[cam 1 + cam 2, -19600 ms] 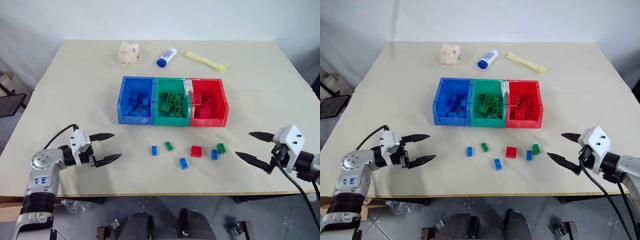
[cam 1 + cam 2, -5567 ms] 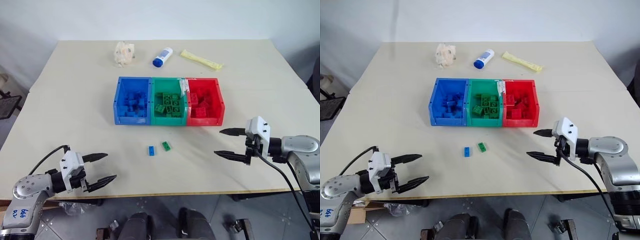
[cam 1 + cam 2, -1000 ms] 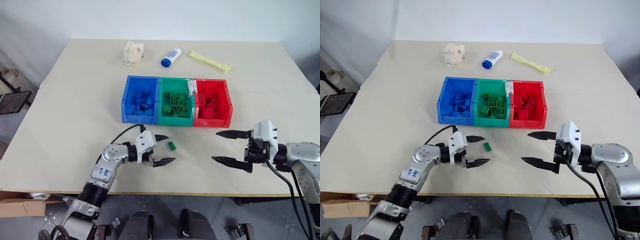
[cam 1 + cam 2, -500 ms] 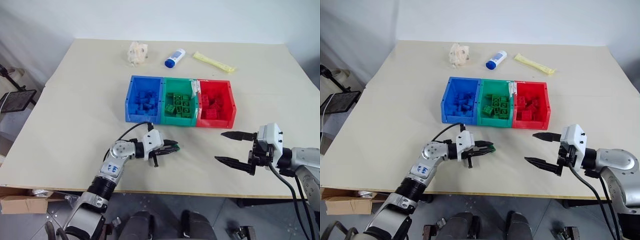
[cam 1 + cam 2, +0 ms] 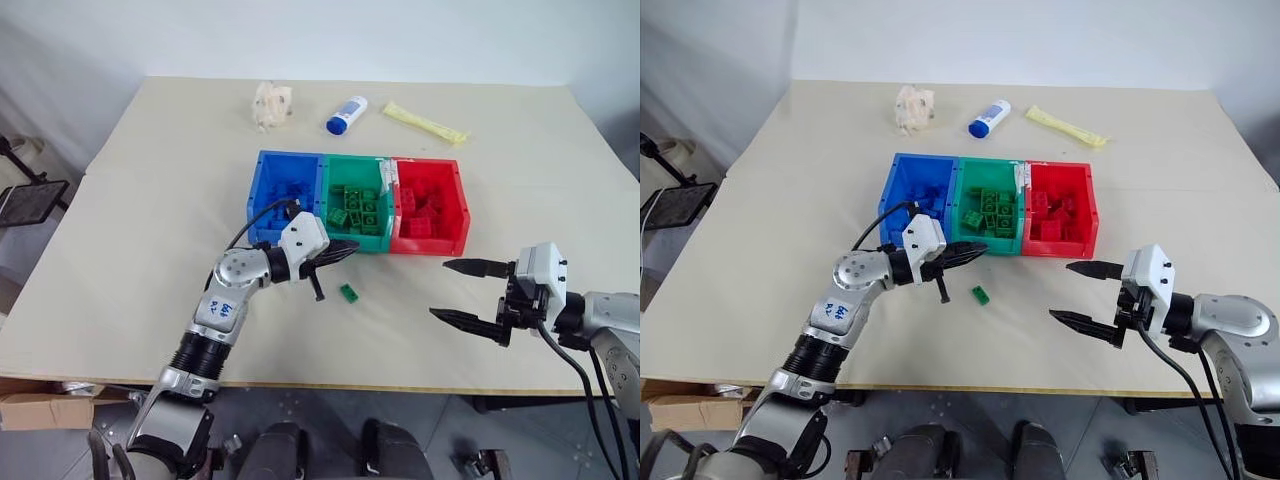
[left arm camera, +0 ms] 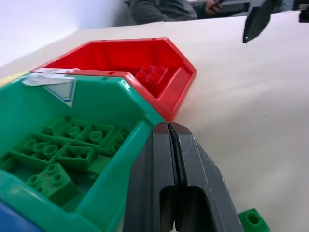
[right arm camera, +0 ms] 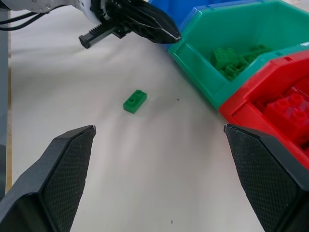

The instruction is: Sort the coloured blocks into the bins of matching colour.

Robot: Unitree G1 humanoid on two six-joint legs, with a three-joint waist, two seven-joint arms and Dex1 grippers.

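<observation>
One green block [image 5: 349, 292] lies on the table in front of the bins, also seen as the green block [image 7: 134, 101] in the right wrist view. My left gripper [image 5: 349, 246] hovers above it at the front wall of the green bin [image 5: 355, 161], shut with nothing between its fingers [image 6: 193, 159]. The blue bin [image 5: 256, 205] and red bin [image 5: 464, 212] flank the green one, and each holds several blocks of its own colour. My right gripper [image 5: 440, 290] stands open over the table to the right, apart from the block.
At the table's far side lie a crumpled pale wad [image 5: 272, 103], a white bottle with a blue cap [image 5: 345, 112] and a yellow packet [image 5: 425, 122]. A seated person [image 6: 164, 8] shows beyond the table in the left wrist view.
My left gripper shut at the green block, then rose toward the green bin's front without it. The block stays on the table. The right arm has not moved.
</observation>
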